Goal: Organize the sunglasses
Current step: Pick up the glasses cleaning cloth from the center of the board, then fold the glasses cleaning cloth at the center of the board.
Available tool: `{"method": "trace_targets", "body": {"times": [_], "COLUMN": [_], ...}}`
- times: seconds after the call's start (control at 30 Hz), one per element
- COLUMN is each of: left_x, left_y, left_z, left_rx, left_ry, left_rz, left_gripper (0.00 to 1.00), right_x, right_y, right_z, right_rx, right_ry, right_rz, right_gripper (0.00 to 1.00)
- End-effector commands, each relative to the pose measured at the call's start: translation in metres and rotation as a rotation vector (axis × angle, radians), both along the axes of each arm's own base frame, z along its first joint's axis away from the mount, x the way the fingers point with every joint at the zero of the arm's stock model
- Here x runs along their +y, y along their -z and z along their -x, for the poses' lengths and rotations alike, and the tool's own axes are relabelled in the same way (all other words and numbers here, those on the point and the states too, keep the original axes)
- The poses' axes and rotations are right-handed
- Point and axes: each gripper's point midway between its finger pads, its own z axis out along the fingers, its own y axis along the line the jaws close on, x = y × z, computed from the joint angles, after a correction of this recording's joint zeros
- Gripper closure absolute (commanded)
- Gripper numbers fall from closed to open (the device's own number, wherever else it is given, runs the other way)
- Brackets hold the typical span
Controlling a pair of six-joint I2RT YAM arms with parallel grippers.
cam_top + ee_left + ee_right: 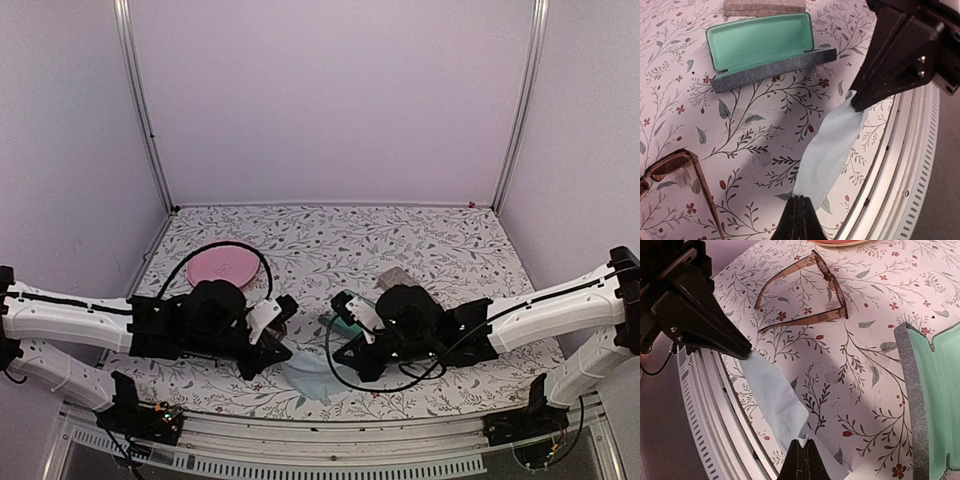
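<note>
Listener: What lies where, left to right?
Describer: Lower left of the left wrist view, thin dark-framed sunglasses (667, 167) with reddish-brown lenses, temples unfolded, probably nearest the left gripper (798, 214). Upper centre, an open blue-grey case (760, 42), mint-lined, empty. Right, a pale blue cloth (827, 150), pinched tight by the left gripper and the right gripper (858, 103).

The white floral-printed surface (330, 240) is lit softly from above, with a pink-violet cast, and broad soft-edged shadows are thrown across it. The silver metal frame posts (146, 110) are bowed at the top view's edges. The left claw (799, 222) and right claw (802, 462) are seen slightly blurred, while the pale blue cloth (832, 145) is rendered sharply
</note>
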Motion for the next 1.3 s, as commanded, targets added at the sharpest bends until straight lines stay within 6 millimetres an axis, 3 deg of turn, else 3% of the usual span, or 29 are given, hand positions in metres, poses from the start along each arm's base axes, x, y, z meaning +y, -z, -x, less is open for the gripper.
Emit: {"method": "trace_targets", "body": {"times": [0.0, 0.4, 0.6, 0.83, 1.03, 1.27], "left_x": [0.008, 0.007, 0.006, 0.019, 0.015, 0.012], "left_y": [-0.007, -0.025, -0.027, -0.009, -0.007, 0.010], "left_z": [0.009, 0.063, 0.078, 0.057, 0.035, 0.009], "left_rx": [-0.011, -0.026, -0.032, -0.065, -0.084, -0.096], "left_ry": [-0.031, -0.025, -0.038, -0.117, -0.122, -0.112], "left_rz": [-0.032, -0.035, -0.042, -0.082, -0.062, -0.078], "left_gripper": [1.00, 1.00, 1.00, 1.00, 1.00, 1.00], "right_x": [0.010, 0.006, 0.005, -0.008, -0.011, -0.009], "right_y": [-0.029, -0.041, -0.033, -0.016, -0.004, 0.004], "right_z": [0.013, 0.065, 0.080, 0.062, 0.040, 0.015], "right_rx": [-0.060, -0.074, -0.054, -0.051, -0.039, -0.061], "right_ry": [-0.039, -0.055, -0.036, 0.095, 0.152, 0.196], "right_rz": [-0.044, -0.061, -0.059, -0.049, -0.030, -0.025], "right_gripper": [1.00, 1.00, 1.00, 1.00, 1.00, 1.00]}}
